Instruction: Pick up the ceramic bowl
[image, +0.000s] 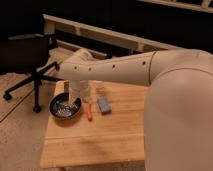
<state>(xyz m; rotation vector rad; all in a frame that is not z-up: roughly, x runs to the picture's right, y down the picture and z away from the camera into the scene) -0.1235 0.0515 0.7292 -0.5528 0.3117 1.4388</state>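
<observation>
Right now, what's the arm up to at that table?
The robot's arm reaches across the wooden table, with its gripper well above the rim of the ceramic bowl near the table's edge. The bowl sits on the table, not lifted. An orange item and a blue block lie beside it.
</observation>
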